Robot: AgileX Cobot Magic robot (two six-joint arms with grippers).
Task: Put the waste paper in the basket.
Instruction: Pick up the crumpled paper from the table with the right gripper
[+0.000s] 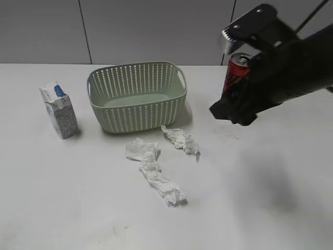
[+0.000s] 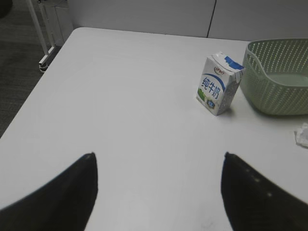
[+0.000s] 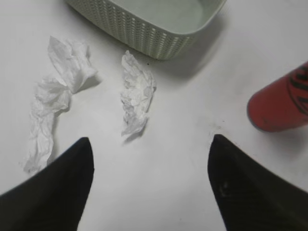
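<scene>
The pale green basket point(image 1: 106, 110) stands at the middle back of the table, with nothing in it. Three crumpled white waste papers lie in front of it: one to the right point(image 1: 181, 139), one in the middle point(image 1: 141, 150), and a longer twisted one nearest the front point(image 1: 161, 182). My right gripper point(image 3: 150, 138) is open and empty. It hovers above the table to the right of the papers, with the nearest paper point(image 3: 137, 91) just ahead of it. My left gripper point(image 2: 159, 156) is open and empty over bare table at the left. It does not show in the exterior view.
A white-and-blue milk carton point(image 1: 59, 109) stands left of the basket and also shows in the left wrist view point(image 2: 217, 84). A red can point(image 1: 237, 73) stands right of the basket, behind my right arm, and shows in the right wrist view point(image 3: 281, 103).
</scene>
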